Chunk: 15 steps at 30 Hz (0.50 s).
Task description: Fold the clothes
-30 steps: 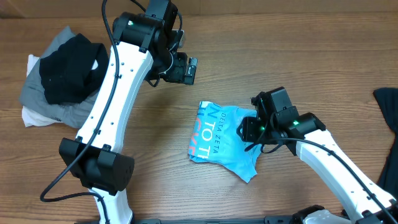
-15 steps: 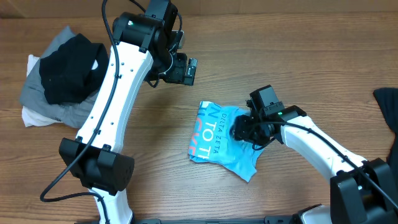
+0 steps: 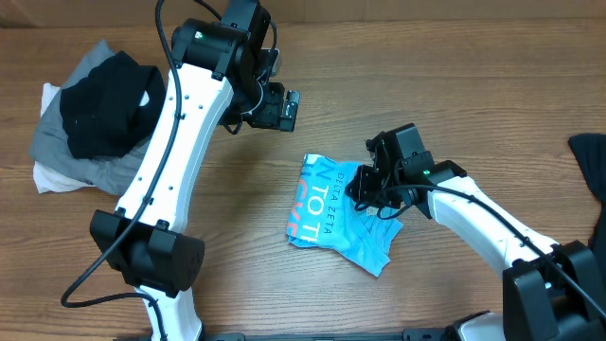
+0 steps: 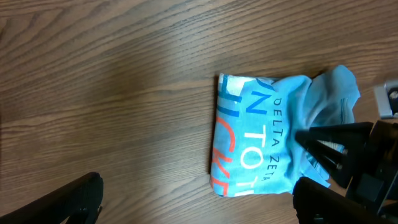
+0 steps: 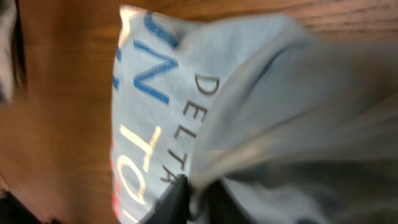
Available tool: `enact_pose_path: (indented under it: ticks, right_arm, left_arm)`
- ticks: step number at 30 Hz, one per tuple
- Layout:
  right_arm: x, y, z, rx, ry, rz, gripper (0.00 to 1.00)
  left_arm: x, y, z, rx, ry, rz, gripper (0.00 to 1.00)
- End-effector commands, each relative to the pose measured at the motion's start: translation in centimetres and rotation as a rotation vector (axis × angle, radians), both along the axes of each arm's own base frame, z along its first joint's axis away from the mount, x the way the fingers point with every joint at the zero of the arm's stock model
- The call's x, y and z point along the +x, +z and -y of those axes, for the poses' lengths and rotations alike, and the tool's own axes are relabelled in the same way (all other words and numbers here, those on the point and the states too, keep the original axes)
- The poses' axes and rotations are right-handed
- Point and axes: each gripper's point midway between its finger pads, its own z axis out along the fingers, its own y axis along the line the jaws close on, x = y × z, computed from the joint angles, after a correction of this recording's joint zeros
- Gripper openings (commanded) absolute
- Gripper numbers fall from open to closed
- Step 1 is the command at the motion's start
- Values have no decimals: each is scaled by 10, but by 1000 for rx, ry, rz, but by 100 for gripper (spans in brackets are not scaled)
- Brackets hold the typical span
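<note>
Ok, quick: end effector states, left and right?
Left end effector: open, holding nothing.
Right end effector: part open at the blue T-shirt, not yet closed on it.

One table [image 3: 426, 76]. Two arms, a left arm [image 3: 170, 123] and a right arm [image 3: 483, 218]. Each carries one tool, so there are two tools: the left tool [image 3: 287, 107] and the right tool [image 3: 360, 194]. Five garments can be counted. One is a blue shirt [image 3: 327, 213]. Three are heaped together: one black garment [image 3: 104, 104], one grey garment [image 3: 57, 142] and one white garment [image 3: 52, 178]. One dark garment [image 3: 592, 161] is cut off by the frame's edge.
</note>
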Motion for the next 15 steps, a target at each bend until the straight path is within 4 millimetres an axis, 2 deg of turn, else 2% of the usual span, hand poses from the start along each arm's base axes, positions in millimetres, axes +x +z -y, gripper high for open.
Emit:
enact_pose_path:
  ticks: [1,4,7,8,10,12,15]
  right_arm:
    - [-2,2,2,-6,5,-10,27]
    - [-4,1,2,-7,-2,-20,36]
    - [-1,2,1,2,-20,-19,41]
    - [0,3,1,3,-20,-13,38]
    - [2,2,2,-5,-25,-6,17]
    - [1,0,8,-35,-29,-7,6]
    - [0,1,27,-116,-40,-22,4]
  left_arm:
    - [1,5,-1,3,-13,18,100]
    - [1,5,-1,4,-13,19,100]
    - [1,5,-1,3,-13,18,100]
    - [1,5,-1,3,-13,18,100]
    - [1,5,-1,3,-13,18,100]
    - [1,5,-1,3,-13,18,100]
    - [1,5,-1,4,-13,18,100]
